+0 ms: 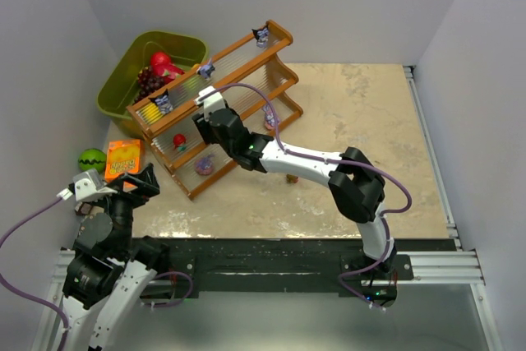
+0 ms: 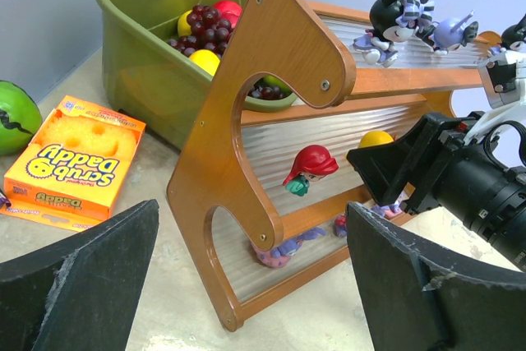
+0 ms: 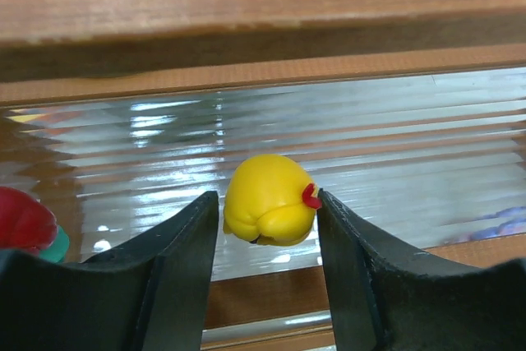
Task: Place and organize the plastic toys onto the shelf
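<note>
At 9 o'clock on the tan stone-patterned counter (image 1: pixel 362 113) lie a green striped ball (image 1: pixel 92 159) and, just beside it, a flat orange cardboard box (image 1: pixel 123 158). An olive-green plastic bin (image 1: pixel 115 80) stands at 10 o'clock. The left arm is folded low at 7 o'clock. Its left gripper (image 1: pixel 138 184) is raised and aimed toward 1 o'clock at the near end of the three-tier stepped shelf of orange-brown wood and clear ribbed plastic (image 2: pixel 271 63). Its fingers (image 2: pixel 78 277) are spread wide, released, grasping nothing.

The shelf runs across the counter from 8 o'clock to 1 o'clock. Three small figurines, two black and the middle one lavender, are spaced along its top tier. A red-haired figurine (image 2: pixel 308 168) stands on the middle tier, and purple-pink figurines (image 1: pixel 205 164) lie on the lowest.

The right arm reaches from 5 o'clock, elbow bent high and forearm stretched toward 10 o'clock, so the right gripper (image 1: pixel 204 123) meets the middle tier. From above, the gripper hides what it is at. The right wrist camera shows a round yellow plastic toy (image 3: pixel 267 200) resting on the middle tier's ribbed plastic between the fingers (image 3: pixel 177 269). They stand close on either side, the 3 o'clock one touching the toy's small red tip. They are not pinching it, though whether they have just let go, I cannot tell. The left wrist camera shows the same toy from the side, at 3 o'clock of the red-haired figurine, and grapes and yellow fruit in the bin behind the shelf.
</note>
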You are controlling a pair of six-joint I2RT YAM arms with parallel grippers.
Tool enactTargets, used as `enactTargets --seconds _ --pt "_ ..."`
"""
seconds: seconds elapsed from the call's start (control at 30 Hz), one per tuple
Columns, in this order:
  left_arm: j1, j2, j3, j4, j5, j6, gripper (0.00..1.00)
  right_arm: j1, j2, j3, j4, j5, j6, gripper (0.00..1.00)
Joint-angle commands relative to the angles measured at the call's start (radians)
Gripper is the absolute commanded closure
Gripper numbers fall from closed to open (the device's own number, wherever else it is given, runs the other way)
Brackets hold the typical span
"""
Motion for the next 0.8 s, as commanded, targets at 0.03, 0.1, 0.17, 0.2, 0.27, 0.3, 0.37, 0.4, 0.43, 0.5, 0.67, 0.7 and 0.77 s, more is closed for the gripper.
enactTargets --seconds 0.03,0.1,0.17,0.2,0.27,0.3,0.37,0.4,0.43,0.5,0.67,0.7,0.77 --pt "0.004 -0.063 0.0 0.037 -0.005 0.0 0.0 -0.006 -0.031 0.016 0.005 0.03 0.007 0.43" --pt "0.004 -0.064 0.002 0.039 -0.005 0.0 0.0 -0.006 -0.03 0.016 0.003 0.034 0.009 0.41" --pt "0.004 -0.064 0.0 0.037 -0.005 0.0 0.0 -0.006 -0.033 0.014 0.005 0.04 0.014 0.4" --pt "0.004 -0.064 0.0 0.039 -0.005 0.0 0.0 -0.005 -0.034 0.013 0.006 0.043 0.014 0.37" --pt "0.004 -0.064 0.002 0.037 -0.005 0.0 0.0 -0.005 -0.04 0.01 0.011 0.043 0.015 0.34" --pt "0.004 -0.064 0.0 0.039 -0.005 0.0 0.0 -0.006 -0.05 0.007 0.012 0.047 0.017 0.32" --pt "0.004 -0.066 0.002 0.037 -0.005 0.0 0.0 -0.008 -0.06 0.002 0.009 0.047 0.015 0.26" --pt "0.004 -0.066 0.0 0.039 -0.005 0.0 0.0 -0.005 -0.069 -0.007 0.014 0.044 0.015 0.25" --pt "0.004 -0.067 0.0 0.037 -0.005 0.0 0.0 -0.006 -0.088 -0.013 0.019 0.038 0.015 0.24" --pt "0.004 -0.067 0.0 0.037 -0.005 0.0 0.0 -0.006 -0.106 -0.032 0.028 0.023 0.014 0.2" --pt "0.004 -0.069 0.0 0.039 -0.005 0.0 0.0 -0.006 -0.177 -0.082 0.032 0.006 0.014 0.17" --pt "0.004 -0.069 0.0 0.039 -0.005 -0.002 0.0 -0.006 -0.192 -0.095 0.038 -0.008 0.015 0.17" --pt "0.004 -0.067 0.0 0.036 -0.006 -0.002 0.0 -0.006 -0.252 -0.128 0.046 -0.028 0.024 0.17"
